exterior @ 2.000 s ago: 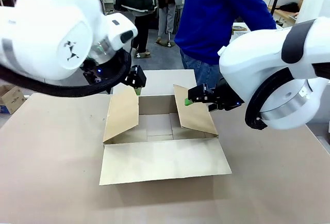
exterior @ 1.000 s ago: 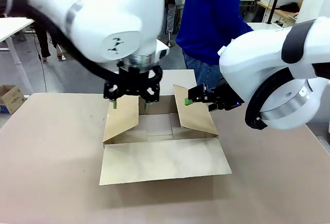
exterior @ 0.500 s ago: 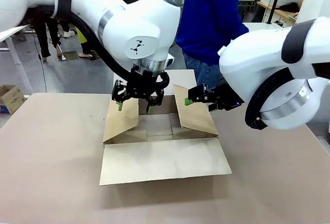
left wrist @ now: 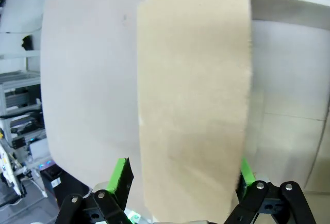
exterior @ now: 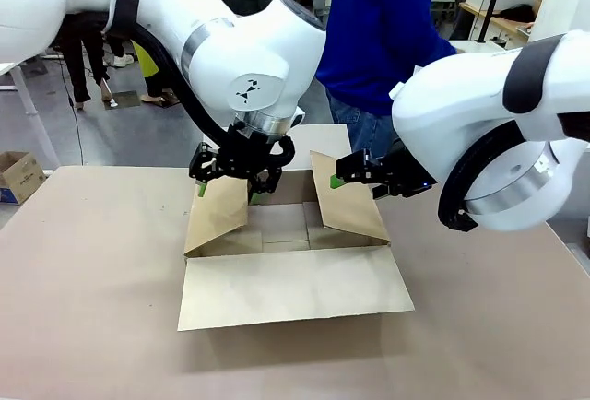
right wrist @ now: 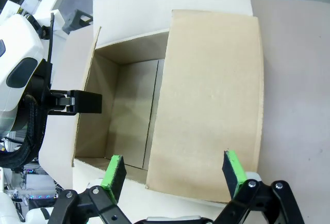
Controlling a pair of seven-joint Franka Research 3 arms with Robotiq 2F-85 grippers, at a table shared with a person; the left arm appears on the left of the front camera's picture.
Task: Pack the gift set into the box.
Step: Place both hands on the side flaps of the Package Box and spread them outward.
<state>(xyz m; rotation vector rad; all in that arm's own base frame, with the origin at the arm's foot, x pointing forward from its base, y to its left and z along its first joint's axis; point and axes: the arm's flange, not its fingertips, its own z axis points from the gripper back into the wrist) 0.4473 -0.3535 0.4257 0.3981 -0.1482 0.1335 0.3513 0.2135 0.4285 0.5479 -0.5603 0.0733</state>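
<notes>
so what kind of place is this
Probably a robotics lab: two robot arms at a table with a box, a person opposite, and equipment shelves behind.

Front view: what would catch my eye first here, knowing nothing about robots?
A bulky white left arm and right arm meet over an open brown box mid-table. The left gripper straddles the box's left flap, the right gripper its right flap, both open. A person in a blue top stands at the far side.
</notes>
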